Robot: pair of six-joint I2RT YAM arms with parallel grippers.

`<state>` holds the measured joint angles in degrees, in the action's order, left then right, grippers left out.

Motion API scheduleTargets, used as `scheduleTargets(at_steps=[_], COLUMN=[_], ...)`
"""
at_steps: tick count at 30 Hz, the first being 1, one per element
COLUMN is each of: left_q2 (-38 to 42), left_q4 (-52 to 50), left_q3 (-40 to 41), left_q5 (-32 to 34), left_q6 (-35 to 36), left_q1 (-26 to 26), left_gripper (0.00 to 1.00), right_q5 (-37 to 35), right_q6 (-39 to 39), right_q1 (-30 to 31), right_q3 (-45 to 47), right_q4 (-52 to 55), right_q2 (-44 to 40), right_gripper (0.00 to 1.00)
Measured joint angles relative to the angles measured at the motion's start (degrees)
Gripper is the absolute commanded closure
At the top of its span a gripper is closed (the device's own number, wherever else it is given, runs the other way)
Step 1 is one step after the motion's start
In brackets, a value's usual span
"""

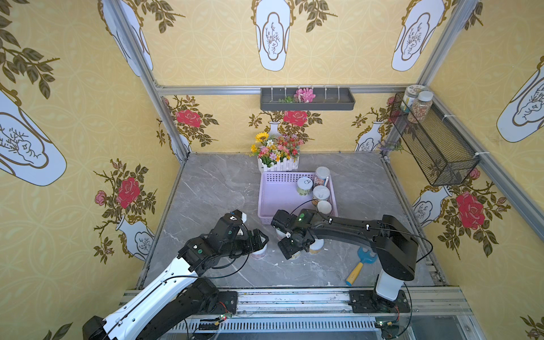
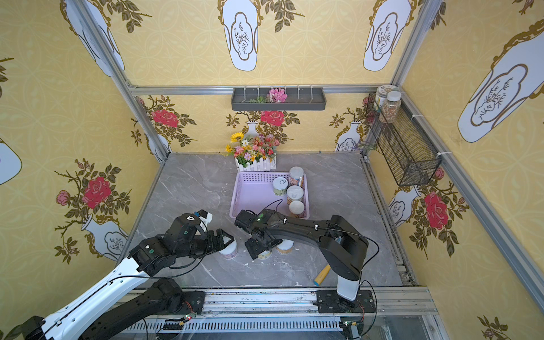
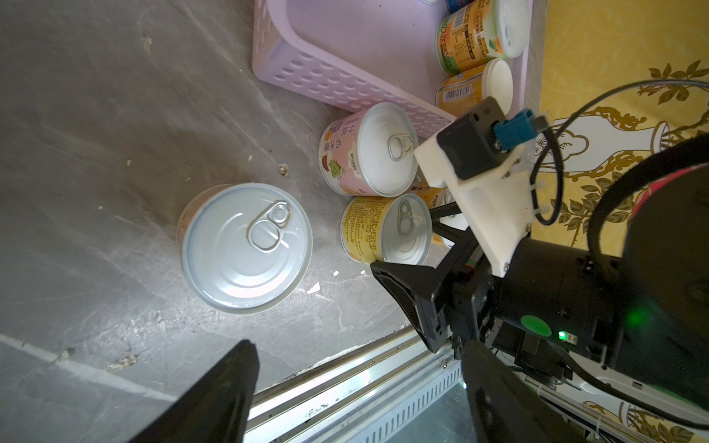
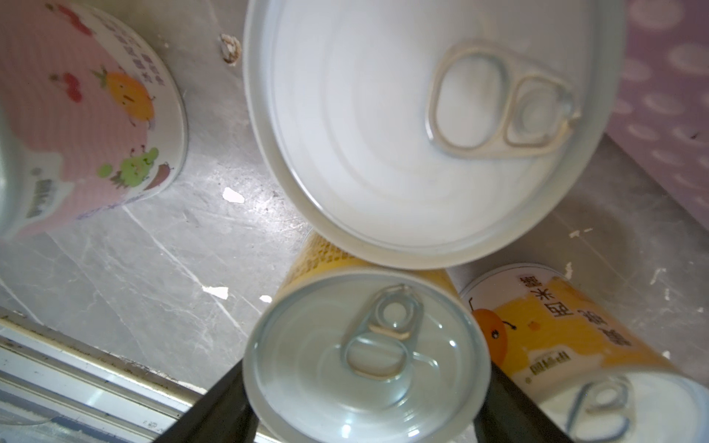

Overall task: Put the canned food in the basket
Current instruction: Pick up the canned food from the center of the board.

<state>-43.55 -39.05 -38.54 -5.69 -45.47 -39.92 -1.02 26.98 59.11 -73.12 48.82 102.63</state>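
Yellow can [image 4: 366,345] — upright, right hand [image 4: 366,383] gripping

Eight cans [image 1: 304,186], one lavender basket [image 1: 276,203], two grain jars [image 1: 421,107], one toy shovel [image 1: 359,263].

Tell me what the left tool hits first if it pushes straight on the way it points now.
Most likely the lone pink-labelled can, standing apart from the others on the table. Its pull-tab top lies just ahead of the open left tool, slightly off-centre. Depth is hard to judge.
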Motion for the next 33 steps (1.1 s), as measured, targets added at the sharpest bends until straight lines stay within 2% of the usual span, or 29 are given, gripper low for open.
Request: scheduleTargets(at_steps=[21,33], left_q2=[-0.2,-0.9], left_q4=[0.0,0.0], left_q3=[0.0,-0.5], left_q5=[0.4,0.5], left_q6=[0.0,0.2], left_q1=[0.0,0.0], left_gripper=[0.12,0.12], right_q5=[-0.4,-0.5], right_q6=[0.5,1.3], right_q1=[-0.1,0.0], right_q3=[-0.2,-0.2], right_q4=[-1.2,-1.1], right_q2=[1.7,0.6], right_gripper=[0.2,0.32])
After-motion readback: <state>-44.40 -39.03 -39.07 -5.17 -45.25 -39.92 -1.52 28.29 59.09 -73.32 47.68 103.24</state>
